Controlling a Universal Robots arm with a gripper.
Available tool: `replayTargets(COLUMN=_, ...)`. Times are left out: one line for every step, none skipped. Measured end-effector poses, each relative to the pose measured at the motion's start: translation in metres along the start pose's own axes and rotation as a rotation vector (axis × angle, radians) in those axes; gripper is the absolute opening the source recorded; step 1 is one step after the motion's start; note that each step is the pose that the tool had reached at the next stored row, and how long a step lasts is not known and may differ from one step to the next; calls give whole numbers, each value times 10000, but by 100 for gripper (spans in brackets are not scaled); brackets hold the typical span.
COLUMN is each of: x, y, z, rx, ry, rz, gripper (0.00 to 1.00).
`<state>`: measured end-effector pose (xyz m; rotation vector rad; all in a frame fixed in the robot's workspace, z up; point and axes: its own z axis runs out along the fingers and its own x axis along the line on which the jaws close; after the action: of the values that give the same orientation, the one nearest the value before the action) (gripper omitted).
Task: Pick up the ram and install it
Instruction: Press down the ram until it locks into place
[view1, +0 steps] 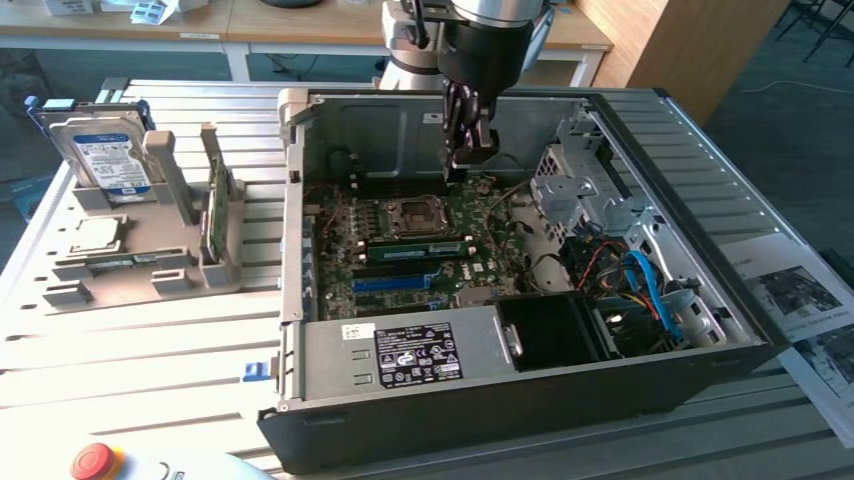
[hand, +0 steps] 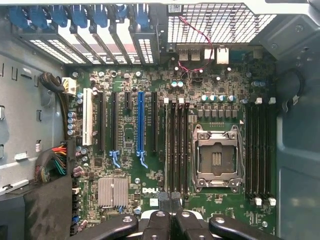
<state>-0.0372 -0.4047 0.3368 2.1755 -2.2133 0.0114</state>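
Tool (view1: 467, 168) clenched, nothing between the fingers. It hangs high inside the case (view1: 534, 410), upper centre of the exterior frame, over the back of the mobo (view1: 441, 225).

Ram (view1: 218, 215) looks to be in the grey holder (view1: 134, 265) on the desk (view1: 120, 350), left of frame, just below the HDD (view1: 107, 160) and well apart from the tool. It stands on its long edge. Long axis runs roughly left-right in the frame, faces toward front/back. Can't tell which end the notch is on.

A 2nd green stick (view1: 416, 247) sits seated below the CPU socket (view1: 407, 212), long axis left-right in frame, so not 100% sure which stick is the task's.

Risks, imo:
- Ram axis vs slot axis looks nearly parallel. Bad rotation means crooked entry and bent contacts.
- Thin board, narrow grip: off-centre pinch means it tilts or slips.
- Holder walls sit close beside it, so fingers could snag.
- Slots (hand: 176, 150) are packed tight by the socket, easy to land in the wrong one or hit the seated stick.
- Clips not open, or notch reversed, means it won't seat; forcing it stresses the mobo.
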Motion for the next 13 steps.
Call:
replayTargets(x=0, y=0, z=0, rx=0, ry=0, rz=0, gripper=10)
replayTargets(x=0, y=0, z=0, rx=0, ry=1, rz=0, gripper=10)
replayTargets(x=0, y=0, z=0, rx=0, ry=1, rz=1, gripper=10)
replayTargets(x=0, y=-3, z=0, rx=0, ry=1, rz=1, gripper=10)
replayTargets(x=1, y=-7, z=0, rx=1, ry=0, rz=1, gripper=10)
replayTargets(x=2, y=-16, z=0, rx=1, ry=-1, rz=0, gripper=10)
replayTargets(x=3, y=-28, z=0, rx=1, ry=-1, rz=0, gripper=10)
replayTargets(x=3, y=-42, z=0, rx=0, ry=0, rz=0, gripper=10)
replayTargets(x=4, y=-58, z=-1, rx=0, ry=0, rz=1, gripper=10)
replayTargets(x=4, y=-74, z=-2, rx=0, ry=2, rz=0, gripper=10)
replayTargets(x=4, y=-90, z=-2, rx=-1, ry=2, rz=0, gripper=10)
replayTargets(x=4, y=-108, z=-2, rx=-1, ry=2, rz=-1, gripper=10)
replayTargets(x=3, y=-125, z=-2, rx=0, ry=0, rz=-1, gripper=10)
